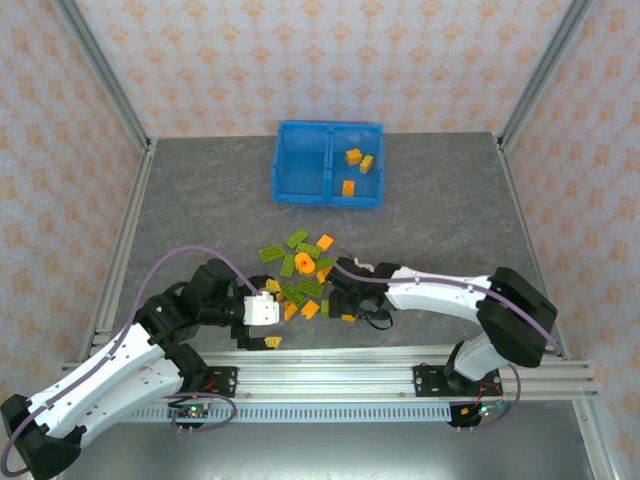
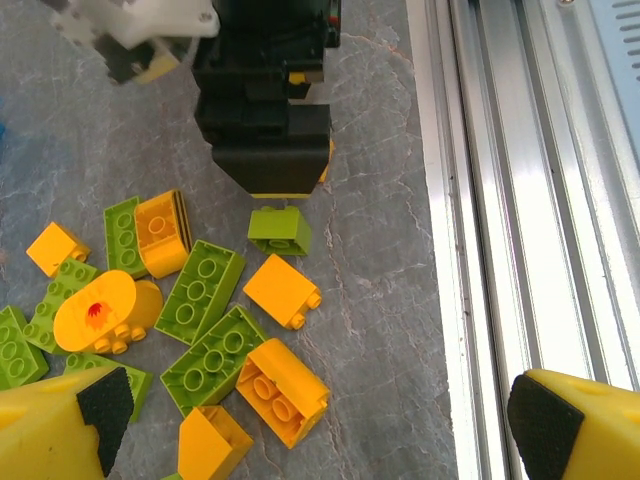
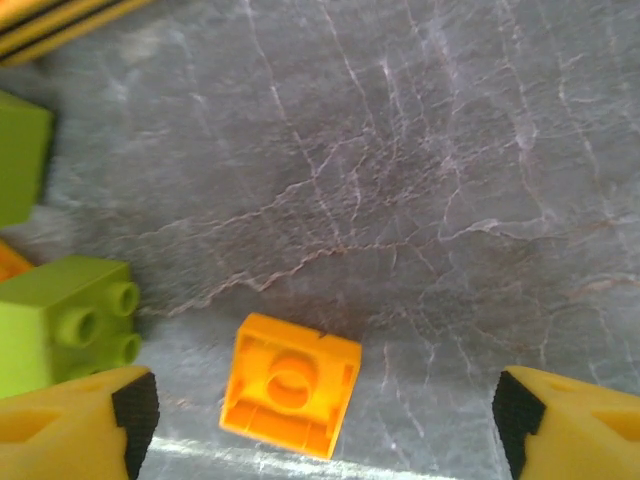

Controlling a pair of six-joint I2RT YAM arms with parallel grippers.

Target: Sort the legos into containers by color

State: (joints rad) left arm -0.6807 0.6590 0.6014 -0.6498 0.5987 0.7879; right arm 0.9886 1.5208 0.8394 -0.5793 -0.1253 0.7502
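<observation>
Three orange legos point(image 1: 353, 156) already lie in the right compartment point(image 1: 366, 184), so the right gripper point(image 3: 315, 410) (jaws apart) straddles another orange brick point(image 3: 290, 385), presumably to grasp it.

Grey, marble-veined surface point(image 1: 200, 200). Blue bin point(image 1: 327, 198) sits at far edge, approx. centre, long side parallel w/ that edge. Legos point(image 1: 309, 288) lie loose in one cluster close to near edge, approx. mid-width, well apart from bin. Olive-green & orange mixed, several touching, some studs-up, others tipped over. Round orange piece point(image 1: 305, 261) sits mid-cluster. One orange brick point(image 3: 290, 385) lies hollow side up, near a green brick point(image 3: 65, 325), not touching. Alu rail point(image 1: 400, 365) runs along near edge.
</observation>
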